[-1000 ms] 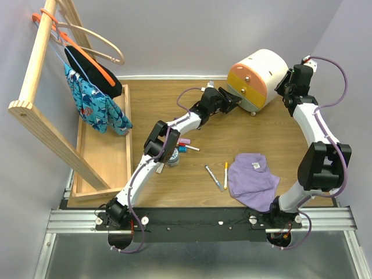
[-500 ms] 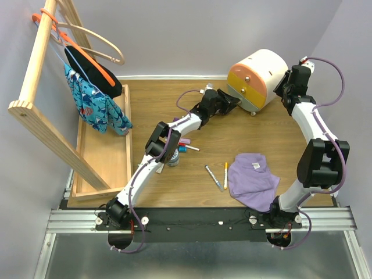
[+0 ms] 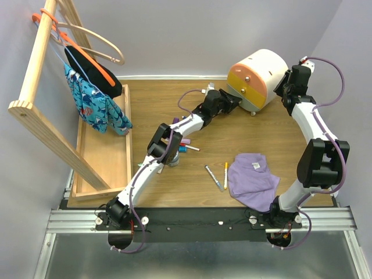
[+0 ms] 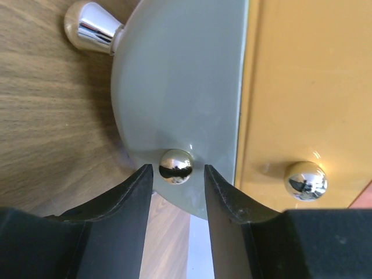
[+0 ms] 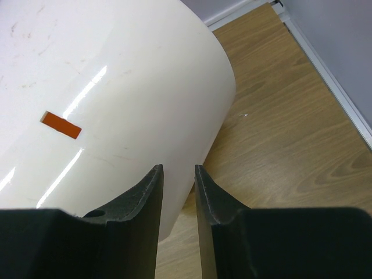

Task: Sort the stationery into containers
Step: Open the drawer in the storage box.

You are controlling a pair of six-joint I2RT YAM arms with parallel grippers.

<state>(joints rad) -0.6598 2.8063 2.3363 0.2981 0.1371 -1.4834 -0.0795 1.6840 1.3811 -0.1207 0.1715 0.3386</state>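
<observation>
The cream drawer unit (image 3: 264,64) stands at the back right with its orange drawer (image 3: 251,71) over its yellow drawer (image 3: 246,87). My left gripper (image 3: 232,102) is at the unit's lowest, grey-green drawer front (image 4: 174,87). It is open, its jaws either side of that drawer's small chrome knob (image 4: 176,166), with a thin gap on each side. My right gripper (image 3: 283,87) is open at the unit's back, its fingers (image 5: 145,200) straddling the rear edge of the cream shell (image 5: 116,87). A white pen (image 3: 213,177) and a yellow pen (image 3: 225,175) lie mid-table. More stationery (image 3: 187,141) lies beside the left arm.
A purple cloth (image 3: 251,180) lies at the front right. A long wooden tray (image 3: 104,157) and a wooden rack (image 3: 40,75) with hangers and clothes (image 3: 96,107) fill the left side. The unit's chrome foot (image 4: 93,26) rests on the table. The yellow drawer's knob (image 4: 305,179) is just right of my left jaws.
My left gripper has edged closer to the drawer unit and its jaws have narrowed slightly around the knob. The right arm has not moved.
</observation>
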